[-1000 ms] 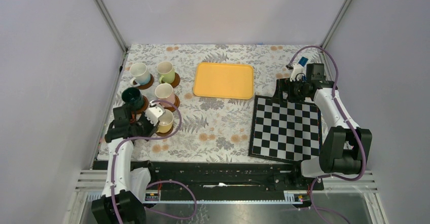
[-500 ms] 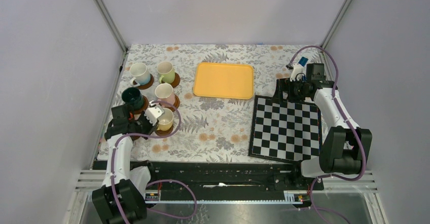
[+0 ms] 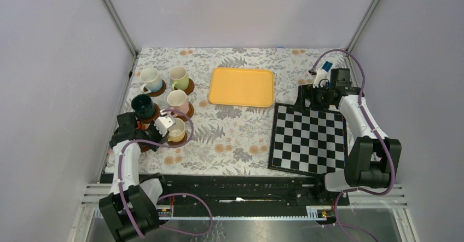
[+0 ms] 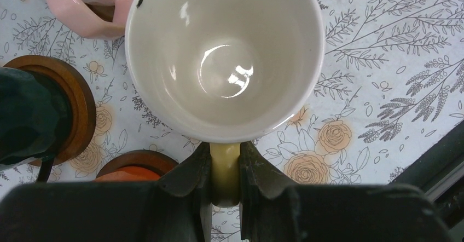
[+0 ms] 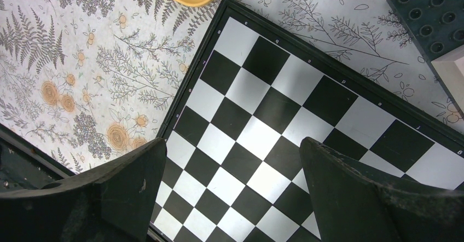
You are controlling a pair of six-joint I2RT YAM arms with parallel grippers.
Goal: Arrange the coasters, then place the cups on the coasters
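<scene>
On a floral tablecloth point(image 3: 235, 138) inside a pale-walled booth, the cups stand gathered at the far left in two short columns. The left gripper point(image 4: 225, 155) is clenched on the handle of the yellow cup point(image 4: 224, 56). Its fingers point(image 4: 191, 176) pinch the handle from both sides, so the bowl stays upright ahead of the wrist, a hold that seems chosen to keep the jaws clear of the crowded neighbours. From overhead, the yellow cup sits over a brown coaster point(image 3: 176, 141) at the near end of the right-hand column, though whether its base rests on the disc or hangs just above it cannot be told. The pale blue cup point(image 3: 150, 79), light green cup point(image 3: 179, 78), pink cup point(image 3: 178, 99) and dark green cup point(image 3: 143, 106) each occupy a wooden disc of their own. The orange cup point(image 4: 134, 172) peeks in at the wrist camera's lower edge on another. The right gripper point(image 5: 232, 143) hangs wide open and empty over the chequered board point(image 3: 309, 138), beside the yellow tray point(image 3: 241, 87) and well apart from the work. Judging by the layout, little beyond letting go remains.
</scene>
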